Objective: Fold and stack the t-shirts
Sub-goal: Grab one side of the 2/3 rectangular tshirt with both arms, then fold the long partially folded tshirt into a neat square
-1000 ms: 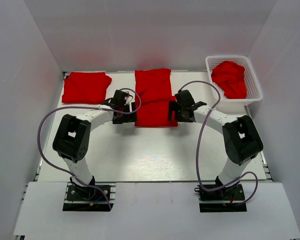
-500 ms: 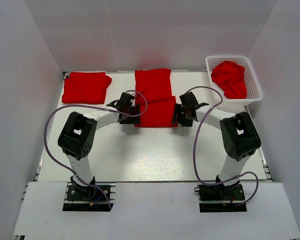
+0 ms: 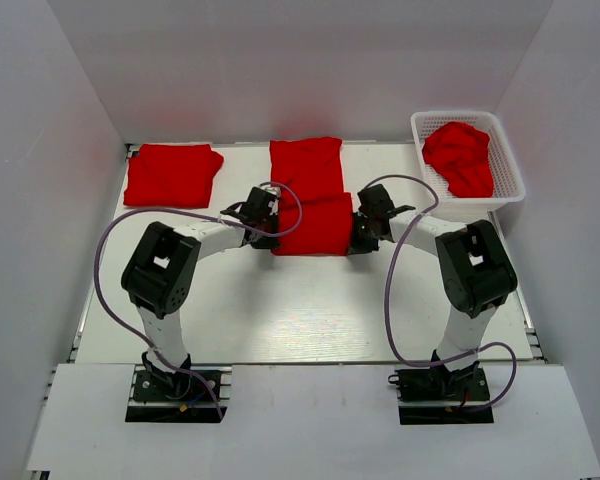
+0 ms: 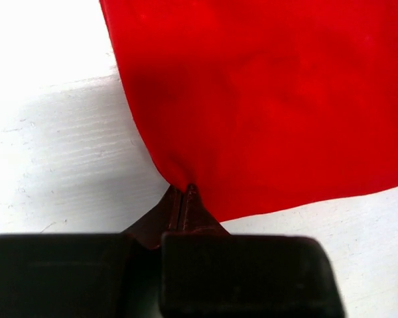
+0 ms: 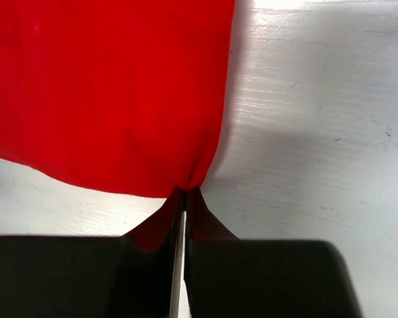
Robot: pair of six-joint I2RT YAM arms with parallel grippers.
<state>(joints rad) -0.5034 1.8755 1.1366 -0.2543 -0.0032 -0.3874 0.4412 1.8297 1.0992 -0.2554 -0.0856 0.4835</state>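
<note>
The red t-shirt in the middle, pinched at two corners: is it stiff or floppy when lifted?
Probably floppy: the middle t-shirt gathers into creases at the left hand and the right hand. Likely light, since small pinches hold its edge. It may sag between them.

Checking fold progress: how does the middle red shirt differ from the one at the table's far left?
The middle shirt is pinched at its near corners by the left gripper and right gripper; the far-left shirt is untouched. The middle shirt's near part still lies on the table; the far-left shirt lies flat, a compact rectangle. Both are plain bright red.
</note>
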